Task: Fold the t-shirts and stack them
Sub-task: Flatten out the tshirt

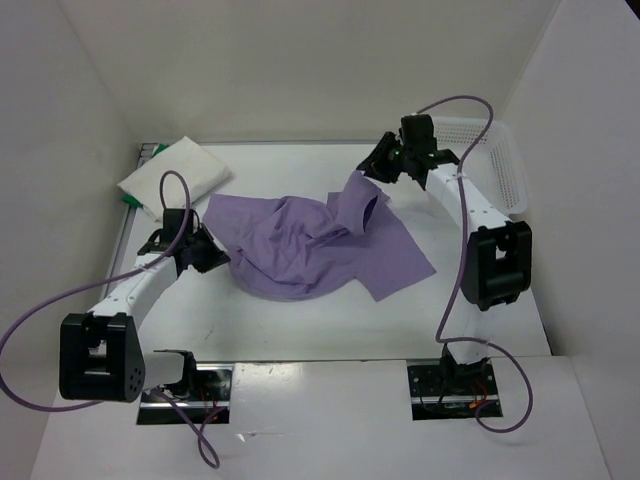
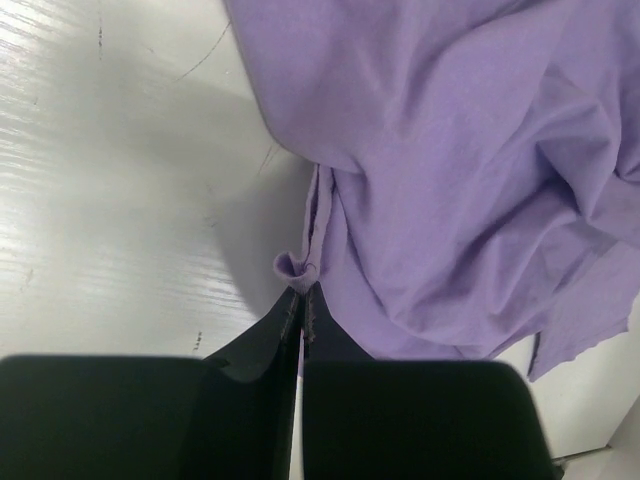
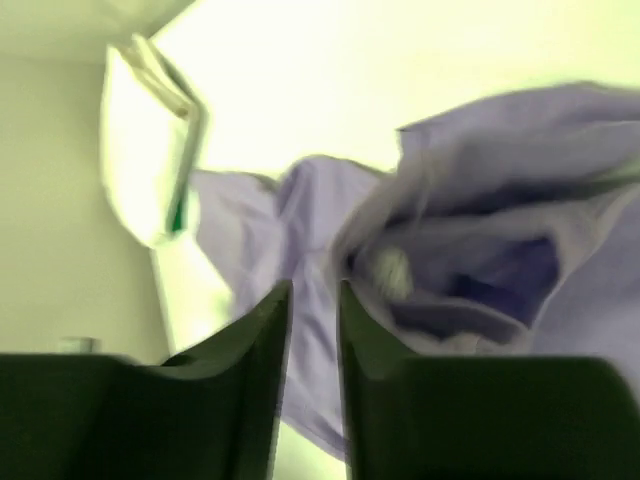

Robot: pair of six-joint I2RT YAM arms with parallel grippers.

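Observation:
A lavender purple t-shirt [image 1: 300,245] lies crumpled and spread in the middle of the table. My left gripper [image 1: 212,258] is shut on a small pinch of the purple t-shirt's [image 2: 450,170] left edge, low over the table, as the left wrist view's gripper [image 2: 302,290] shows. My right gripper [image 1: 372,172] hovers at the shirt's raised collar part [image 1: 360,200]. In the blurred right wrist view its jaws [image 3: 313,290] stand a narrow gap apart, with purple cloth [image 3: 480,250] behind them. A folded white t-shirt [image 1: 178,172] lies on a green one [image 1: 130,201] at the back left.
A white plastic lattice basket [image 1: 500,160] stands at the back right against the wall. White walls close in the table on the left, back and right. The arm bases sit at the near edge.

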